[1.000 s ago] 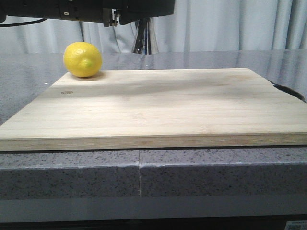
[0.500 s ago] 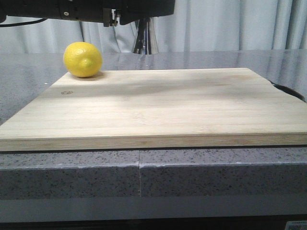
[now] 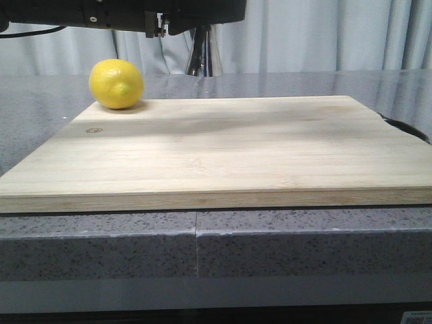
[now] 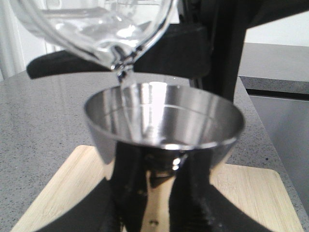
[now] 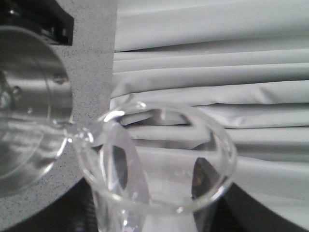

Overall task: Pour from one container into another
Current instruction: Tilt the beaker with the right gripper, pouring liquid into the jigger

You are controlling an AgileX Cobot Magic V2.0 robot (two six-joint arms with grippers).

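Held in my left gripper (image 4: 161, 166), the steel jigger (image 4: 164, 121) stands upright, the black fingers (image 4: 131, 183) shut on its narrow waist. The clear glass beaker (image 4: 96, 29) is tipped over it, lip down, and a thin clear stream (image 4: 124, 84) runs into the jigger's cup. In the right wrist view my right gripper (image 5: 159, 181) is shut on the beaker (image 5: 123, 176), its dark pads showing through the glass; the jigger's bowl (image 5: 29, 96) lies beside the lip. In the front view only the jigger's lower part (image 3: 204, 55) shows beneath a black arm (image 3: 135, 12).
A wooden cutting board (image 3: 223, 148) covers the grey speckled counter (image 3: 101, 250). A yellow lemon (image 3: 116, 84) sits on the board's far left corner. Grey curtains (image 3: 324, 34) hang behind. Both containers are held above the board's far edge.
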